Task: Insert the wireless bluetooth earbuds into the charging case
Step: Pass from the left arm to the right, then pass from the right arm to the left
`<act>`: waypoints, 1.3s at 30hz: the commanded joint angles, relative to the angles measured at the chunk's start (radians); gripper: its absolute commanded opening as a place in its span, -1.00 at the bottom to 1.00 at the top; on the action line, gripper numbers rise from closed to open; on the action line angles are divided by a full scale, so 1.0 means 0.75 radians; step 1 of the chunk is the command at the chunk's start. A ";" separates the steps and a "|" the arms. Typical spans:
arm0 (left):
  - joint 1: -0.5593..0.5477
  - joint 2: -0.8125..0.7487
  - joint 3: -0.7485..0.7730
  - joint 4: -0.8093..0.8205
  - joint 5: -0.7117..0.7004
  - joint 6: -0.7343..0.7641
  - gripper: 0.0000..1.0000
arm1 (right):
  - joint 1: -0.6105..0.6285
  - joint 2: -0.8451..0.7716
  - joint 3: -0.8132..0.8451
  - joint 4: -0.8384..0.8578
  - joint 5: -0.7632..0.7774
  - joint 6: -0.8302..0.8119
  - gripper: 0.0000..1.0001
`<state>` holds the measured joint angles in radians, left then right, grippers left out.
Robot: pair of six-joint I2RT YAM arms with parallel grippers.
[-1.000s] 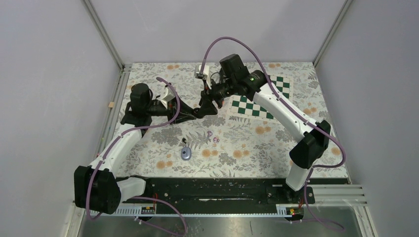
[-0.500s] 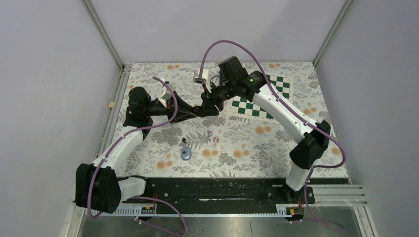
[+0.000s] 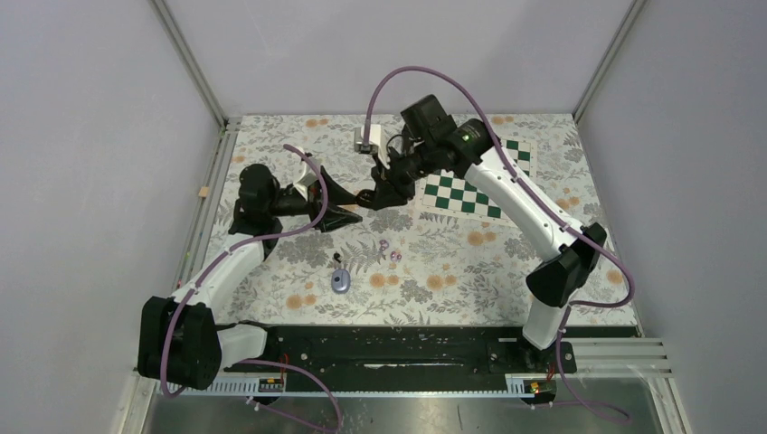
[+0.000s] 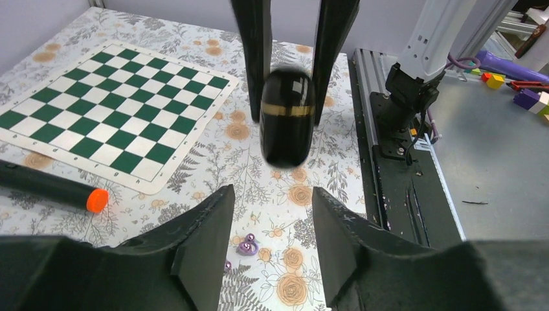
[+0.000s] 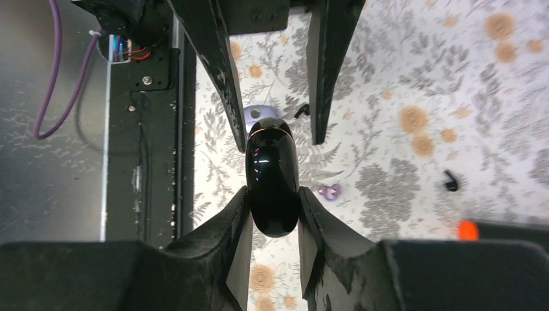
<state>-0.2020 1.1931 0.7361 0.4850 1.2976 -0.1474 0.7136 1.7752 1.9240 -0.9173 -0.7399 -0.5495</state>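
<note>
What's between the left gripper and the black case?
Nothing, by the left wrist view: the gap from left gripper to black case shows only tablecloth and lilac earbuds below.

I count one black case, one lilac case, so two cases. Two lilac earbuds, two black earbuds. One chessboard. One orange-tipped black stick.

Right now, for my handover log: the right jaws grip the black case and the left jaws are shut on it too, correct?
No. The right jaws grip the black case, but the left jaws stand open; the left wrist view shows it.
</note>
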 commanded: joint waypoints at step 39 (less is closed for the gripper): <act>-0.099 -0.003 -0.084 0.426 -0.219 -0.205 -0.32 | 0.133 0.341 0.732 -0.538 0.395 -0.156 -1.00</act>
<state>-0.2661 1.1851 0.6762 0.7273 1.1374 -0.2890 0.8032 2.0319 2.4374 -1.3529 -0.4622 -0.7094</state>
